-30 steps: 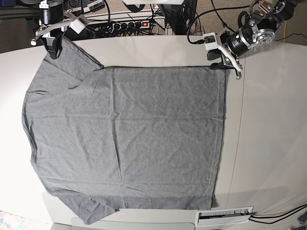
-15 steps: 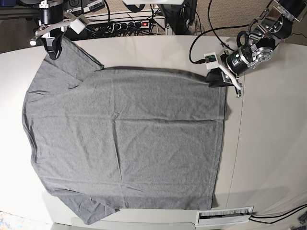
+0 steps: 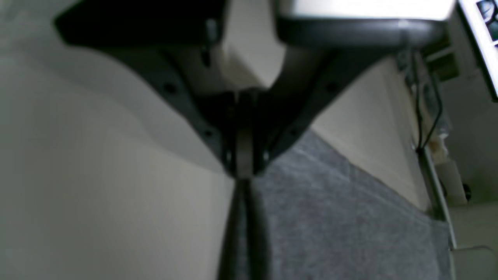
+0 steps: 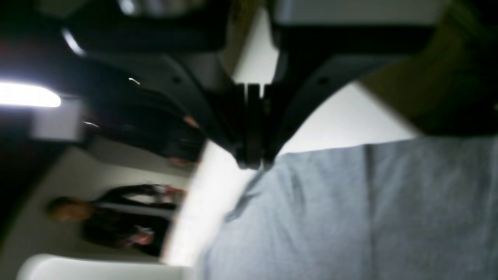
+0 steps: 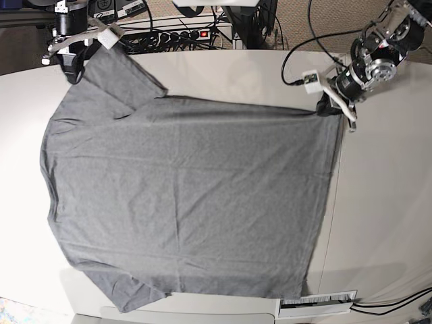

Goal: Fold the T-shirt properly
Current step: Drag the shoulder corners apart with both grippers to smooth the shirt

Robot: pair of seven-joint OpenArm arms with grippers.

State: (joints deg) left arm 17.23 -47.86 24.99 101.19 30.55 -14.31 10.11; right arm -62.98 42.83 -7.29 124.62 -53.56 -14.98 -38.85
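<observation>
The grey T-shirt (image 5: 182, 196) lies spread flat on the white table (image 5: 385, 202), neck to the left and hem to the right. My left gripper (image 5: 331, 104) is at the far right corner of the hem, shut on the cloth. In the left wrist view its jaws (image 3: 243, 171) pinch a thin edge of T-shirt (image 3: 330, 217). My right gripper (image 5: 71, 67) is shut on the far sleeve at the back left. The right wrist view shows that gripper (image 4: 251, 163) closed at the T-shirt (image 4: 350, 210) edge.
A power strip and cables (image 5: 182, 34) run behind the table's back edge. A white labelled strip (image 5: 316, 304) lies at the front edge. A seam (image 5: 334, 223) crosses the table just right of the hem. People (image 4: 116, 217) stand beyond the table.
My left gripper closed on the hem corner and pulled it right and back. The whole shirt shifted right and drew taut along its far edge. The far sleeve shifted right too.
</observation>
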